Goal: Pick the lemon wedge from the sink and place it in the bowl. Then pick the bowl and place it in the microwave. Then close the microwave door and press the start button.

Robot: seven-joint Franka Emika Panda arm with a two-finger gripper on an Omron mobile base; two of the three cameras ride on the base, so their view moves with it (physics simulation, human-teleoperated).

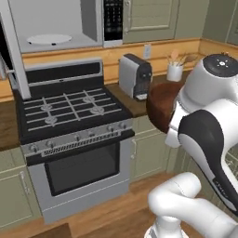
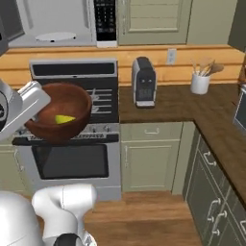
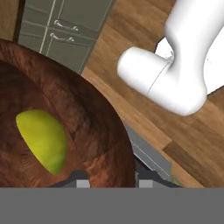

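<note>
Bowl (image 2: 60, 111) hung in the air in front of the stove (image 1: 69, 116), pinched at its rim by my pincer (image 3: 109, 177), one finger inside the wall and one outside. Lemon wedge (image 3: 43, 140) lay inside on the bowl's bottom. Microwave (image 1: 56, 23) stood open above the stove, turntable plate (image 1: 49, 39) bare, door (image 1: 13, 51) swung out to the left.

My arm is bent up in front of the stove (image 1: 69, 111), gripper (image 3: 109, 180) clamped on the bowl (image 2: 60, 115) rim, carrying it aloft
</note>
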